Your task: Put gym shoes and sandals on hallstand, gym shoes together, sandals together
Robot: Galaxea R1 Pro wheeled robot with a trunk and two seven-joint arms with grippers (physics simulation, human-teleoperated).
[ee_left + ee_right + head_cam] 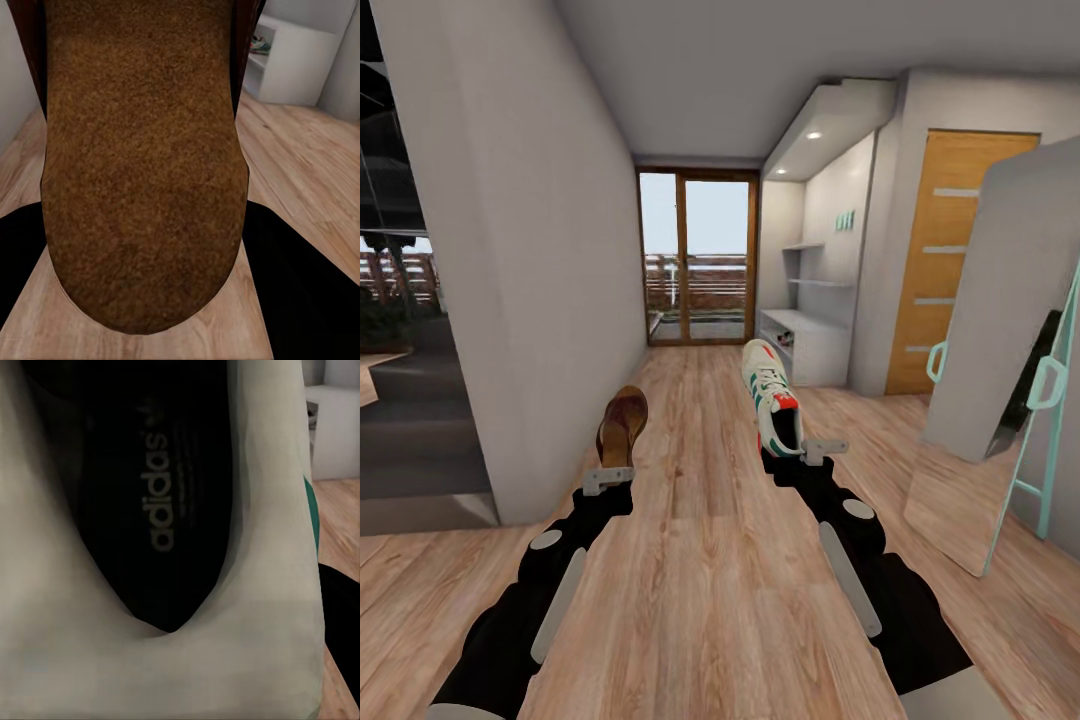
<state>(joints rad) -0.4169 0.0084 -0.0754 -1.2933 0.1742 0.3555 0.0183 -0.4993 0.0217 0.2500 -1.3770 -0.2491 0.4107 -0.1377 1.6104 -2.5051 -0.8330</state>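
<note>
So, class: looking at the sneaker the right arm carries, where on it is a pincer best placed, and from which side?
At the heel collar. The gym shoe points toe-forward, away from the robot, with its open heel toward the right pincer. That rim is thin enough to pinch, one finger inside the opening and one outside, approaching from behind the heel, as the right wrist view of the insole suggests.

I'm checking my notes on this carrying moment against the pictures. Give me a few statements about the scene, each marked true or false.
1. The left gripper holds a brown sandal. True.
2. The right gripper holds a sandal too. False: it holds a white gym shoe.
3. Both shoes rest on the hallstand. False: they are held above the corridor floor, short of it.
4. A wooden door stands to the right of the hallstand. True.
</note>
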